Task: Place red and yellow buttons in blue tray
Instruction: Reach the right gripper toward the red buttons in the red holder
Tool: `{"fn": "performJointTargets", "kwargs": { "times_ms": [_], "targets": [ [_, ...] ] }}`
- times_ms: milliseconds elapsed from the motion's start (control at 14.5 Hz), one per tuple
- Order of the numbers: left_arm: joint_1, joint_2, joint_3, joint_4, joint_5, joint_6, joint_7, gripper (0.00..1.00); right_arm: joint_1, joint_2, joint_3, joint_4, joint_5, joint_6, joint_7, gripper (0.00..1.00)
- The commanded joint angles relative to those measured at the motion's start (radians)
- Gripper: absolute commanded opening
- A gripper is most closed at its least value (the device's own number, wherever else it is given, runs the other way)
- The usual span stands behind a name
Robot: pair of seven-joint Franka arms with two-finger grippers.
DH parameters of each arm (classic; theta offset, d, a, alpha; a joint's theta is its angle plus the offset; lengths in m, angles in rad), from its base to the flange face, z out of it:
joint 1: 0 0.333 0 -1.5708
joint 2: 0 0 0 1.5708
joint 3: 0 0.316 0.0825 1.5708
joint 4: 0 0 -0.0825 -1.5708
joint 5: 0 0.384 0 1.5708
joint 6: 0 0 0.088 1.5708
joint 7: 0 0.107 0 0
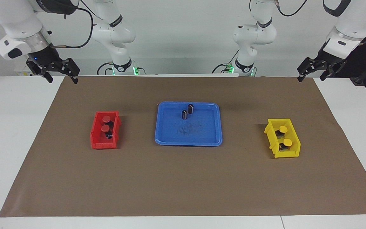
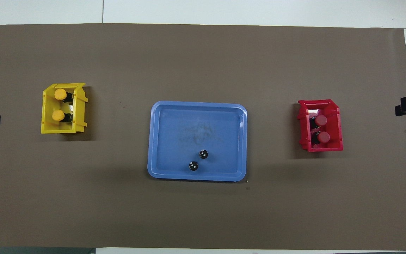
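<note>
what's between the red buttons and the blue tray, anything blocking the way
Only the red bin's own walls: both red buttons stand inside it, so they must be lifted out. The brown mat between bin and blue tray shows nothing. Two dark cylinders stand in the tray near its robot-side rim; the rest is bare.

The flat rectangular blue plastic tray (image 1: pixel 188 140) lies mid-desk. Two red-capped push-buttons (image 1: pixel 106 119) (image 1: pixel 105 128) stand upright in a small red bin toward the right arm's end; two yellow-capped push-buttons (image 1: pixel 283 129) (image 1: pixel 288 142) stand likewise in a yellow bin toward the left arm's end.
</note>
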Motion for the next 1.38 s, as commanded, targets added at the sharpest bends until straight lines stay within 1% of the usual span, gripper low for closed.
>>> {"fn": "performJointTargets", "kwargs": {
  "times_ms": [0, 414, 552, 621, 690, 759, 897, 966, 1034, 1241, 1310],
  "targets": [
    [-0.002, -0.028, -0.003, -0.029, 0.029, -0.004, -0.015, 1.00, -0.004, 0.006, 0.000, 0.013, -0.006, -0.016, -0.024, 1.00],
    [-0.001, -0.028, -0.003, -0.029, 0.029, -0.004, -0.015, 1.00, -0.002, 0.000, 0.002, 0.000, -0.006, -0.014, -0.019, 1.00],
    [-0.002, -0.028, -0.003, -0.029, 0.029, -0.004, -0.015, 1.00, 0.001, -0.011, 0.004, -0.026, -0.006, -0.002, -0.020, 1.00],
    [-0.001, -0.028, -0.003, -0.029, 0.029, -0.004, -0.015, 1.00, 0.004, -0.011, 0.007, -0.028, -0.006, 0.022, -0.024, 1.00],
    [-0.002, -0.028, -0.003, -0.029, 0.029, -0.004, -0.015, 1.00, 0.004, -0.014, 0.013, -0.049, -0.005, 0.062, -0.025, 1.00],
    [-0.002, -0.028, -0.003, -0.029, 0.029, -0.004, -0.015, 1.00, 0.017, -0.044, 0.016, -0.132, 0.003, 0.134, -0.021, 1.00],
    [-0.001, -0.028, -0.003, -0.029, 0.029, -0.004, -0.015, 1.00, 0.060, -0.121, 0.016, -0.335, 0.007, 0.312, -0.019, 1.00],
    [-0.001, -0.028, -0.003, -0.029, 0.029, -0.004, -0.015, 1.00, 0.068, -0.126, 0.016, -0.394, 0.010, 0.375, -0.016, 1.00],
    [-0.001, -0.028, -0.003, -0.029, 0.029, -0.004, -0.015, 1.00, 0.068, -0.111, 0.016, -0.413, 0.023, 0.410, -0.016, 0.96],
    [-0.002, -0.028, -0.003, -0.029, 0.029, -0.004, -0.015, 1.00, 0.064, 0.000, 0.016, -0.424, 0.038, 0.509, -0.025, 0.84],
    [-0.007, -0.029, -0.005, -0.025, 0.029, -0.003, -0.013, 1.00, 0.065, 0.023, 0.016, -0.450, 0.038, 0.565, -0.024, 0.80]
  ]
}}
